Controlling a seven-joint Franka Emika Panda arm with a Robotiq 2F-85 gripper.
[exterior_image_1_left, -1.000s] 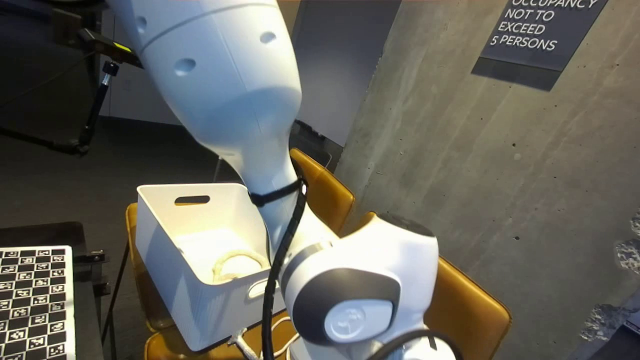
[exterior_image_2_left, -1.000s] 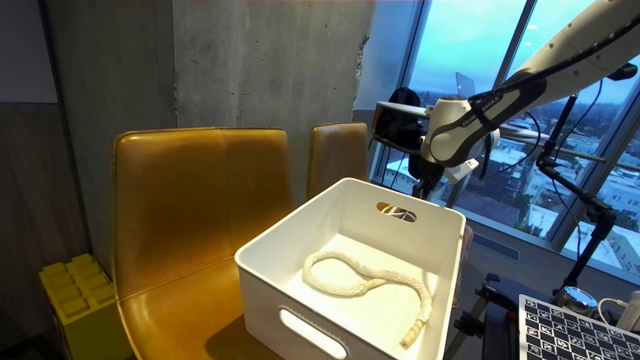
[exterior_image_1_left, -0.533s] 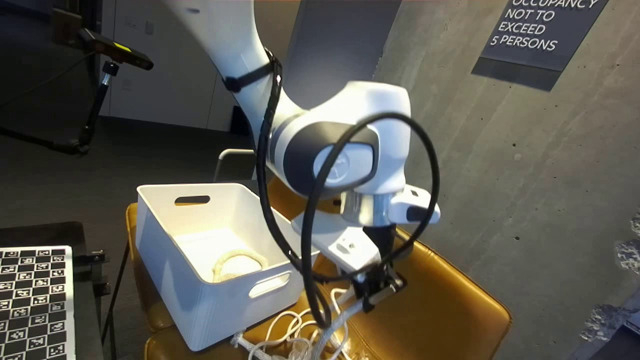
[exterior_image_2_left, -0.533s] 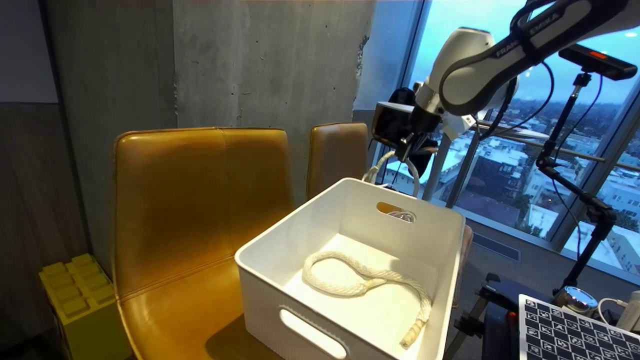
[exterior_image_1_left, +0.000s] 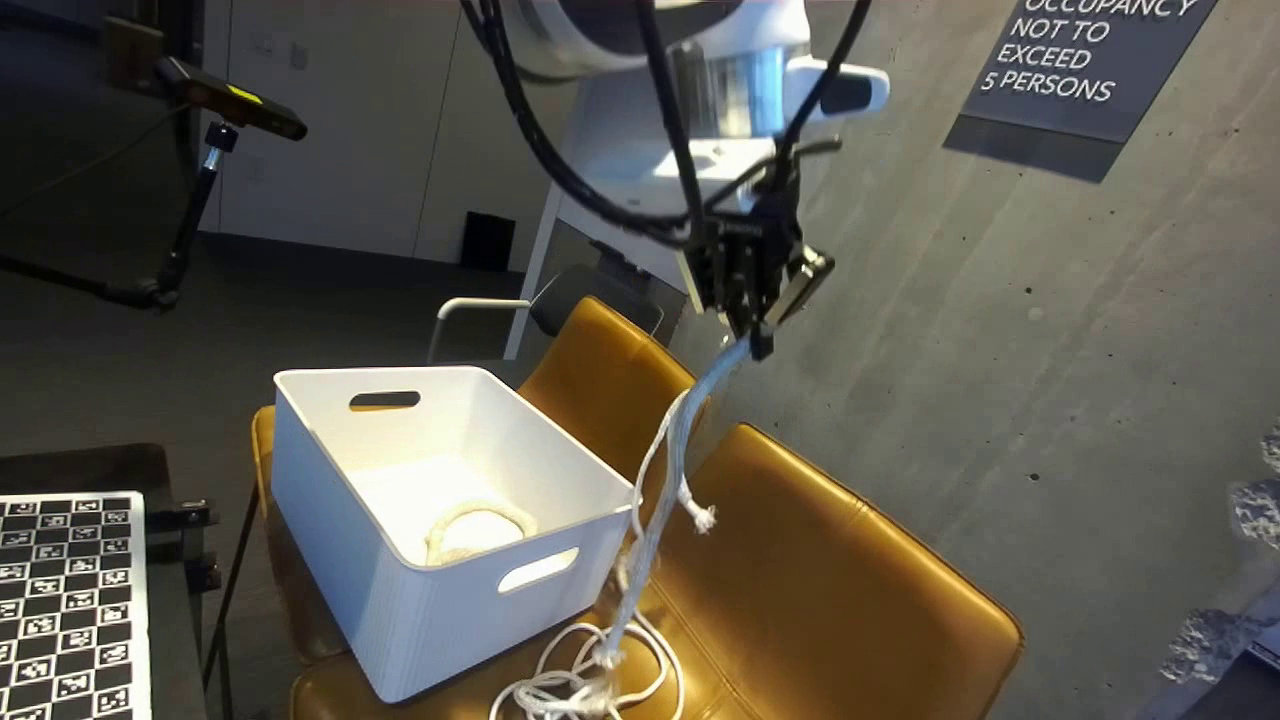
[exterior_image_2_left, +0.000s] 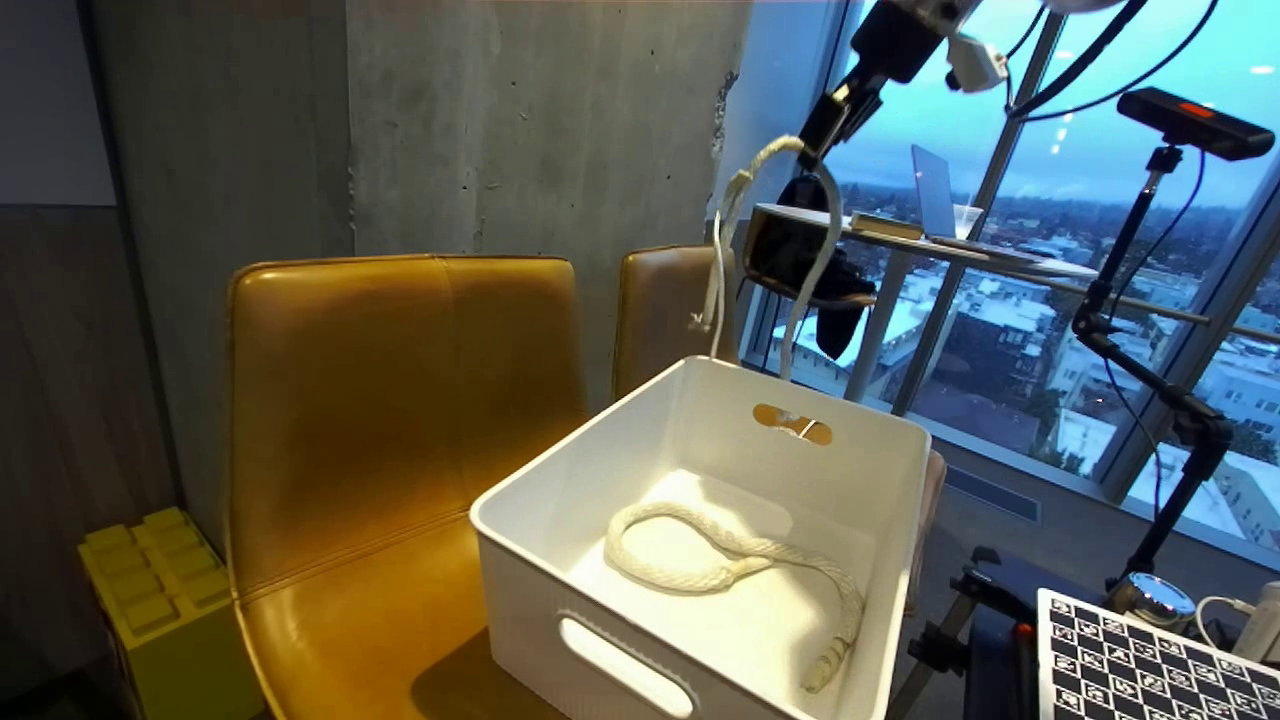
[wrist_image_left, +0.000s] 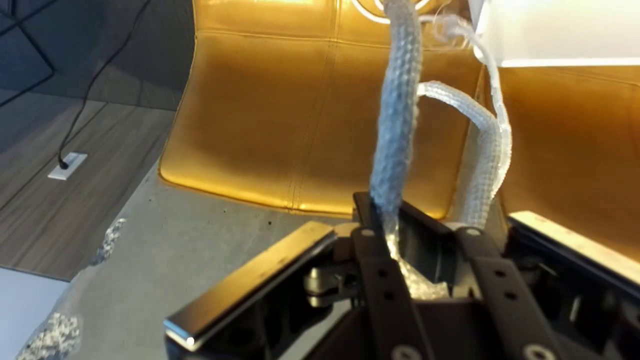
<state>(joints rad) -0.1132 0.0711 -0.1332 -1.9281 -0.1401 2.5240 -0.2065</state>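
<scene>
Below gripper (exterior_image_1_left: 757, 338), clamped there: white braided rope (exterior_image_1_left: 677, 440) toward seven o'clock in an exterior view; rectangular white plastic bin (exterior_image_1_left: 460, 615), eight.

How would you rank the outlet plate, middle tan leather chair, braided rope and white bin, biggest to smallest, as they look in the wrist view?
1. Middle tan leather chair
2. Braided rope, nearer the camera
3. White bin, cut off
4. Outlet plate
</scene>
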